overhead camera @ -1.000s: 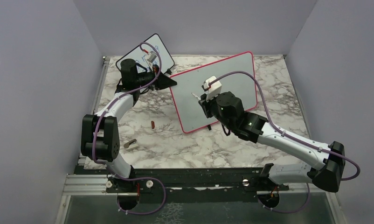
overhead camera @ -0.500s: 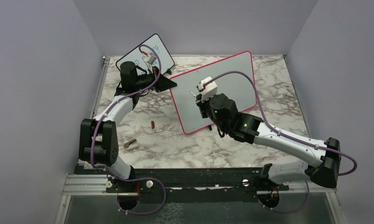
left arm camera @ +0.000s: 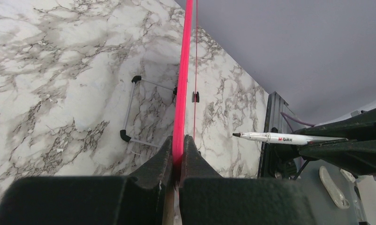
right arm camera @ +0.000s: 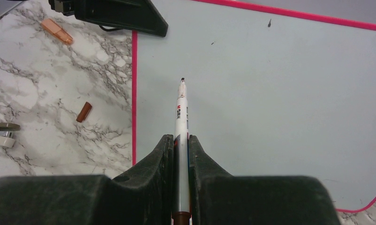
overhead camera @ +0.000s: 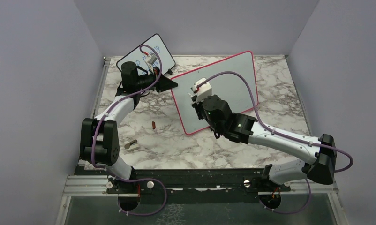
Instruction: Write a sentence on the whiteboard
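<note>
Marble table [overhead camera: 289, 93] under lavender walls, and both arms are in on the whiteboard [overhead camera: 228, 79], which stands tilted back near the middle of the table, its wire stand [left arm camera: 130, 108] showing behind it. Over on the left, the left gripper [left arm camera: 178, 144] is clamped tight on the board's pink frame at the left edge, with the rim pinched right between the two fingers. On the right, the right gripper [right arm camera: 180, 139] is squeezed shut around a marker [right arm camera: 181, 110], a white barrel with a dark tip sticking out ahead of the fingers. That tip points at the board's face, close to its left edge. From the left wrist it looks just short of the surface, though contact is hard to call. Two small dark specks [right arm camera: 269, 22] sit high on the white face. Down on the marble, left of the board, lies a small brown cap [overhead camera: 153, 124], well apart from the frame. Back in the far left corner stands a smaller black-framed board [overhead camera: 159, 47], behind the left arm.
</note>
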